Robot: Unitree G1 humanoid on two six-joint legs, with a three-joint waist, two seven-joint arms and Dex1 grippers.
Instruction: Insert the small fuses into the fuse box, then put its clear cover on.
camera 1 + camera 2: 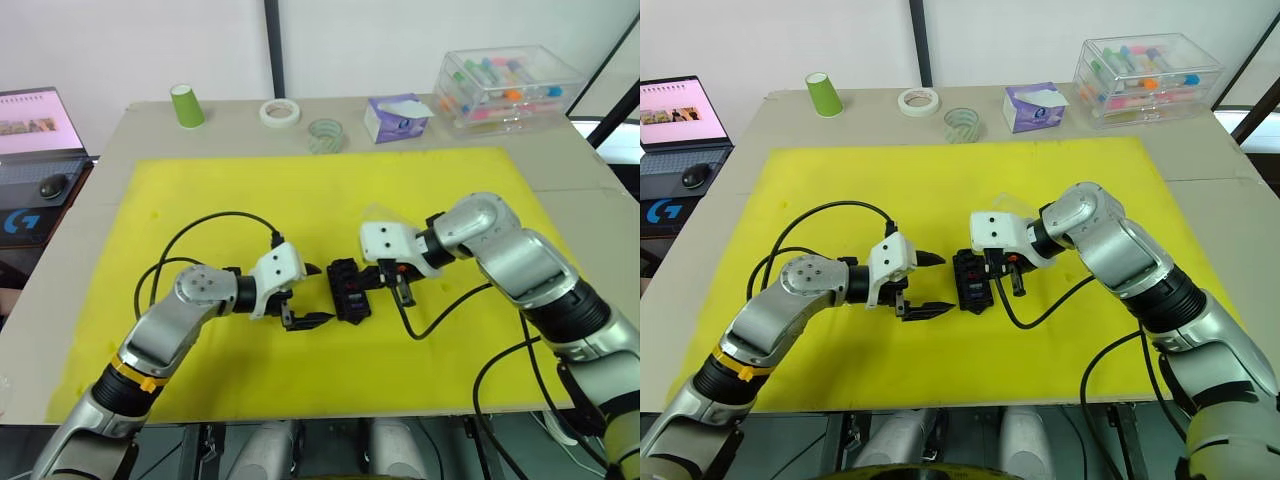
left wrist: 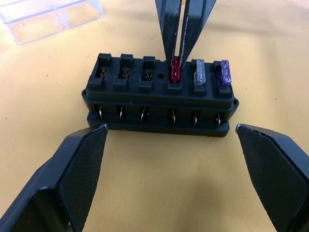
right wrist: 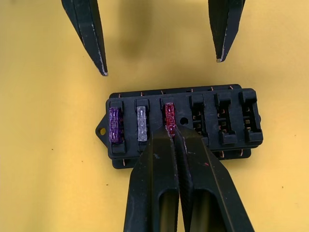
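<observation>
The black fuse box point(image 1: 347, 290) lies on the yellow mat between my two grippers. A purple fuse point(image 3: 114, 124) and a grey fuse point(image 3: 142, 124) sit in its end slots, and a red fuse point(image 3: 169, 112) stands in the slot beside them. My right gripper point(image 3: 170, 130) is shut on the red fuse from above. The other three slots point(image 2: 124, 72) are empty. My left gripper point(image 1: 318, 294) is open, facing the box's long side with its fingers apart from it. The clear cover point(image 2: 48, 14) lies on the mat just behind the box.
At the table's back stand a large clear drawer box point(image 1: 510, 85), a purple tissue pack point(image 1: 397, 117), two tape rolls point(image 1: 279, 112) and a green cup point(image 1: 186, 105). A laptop point(image 1: 35, 130) sits off the left edge. Black cables point(image 1: 200, 225) loop over the mat.
</observation>
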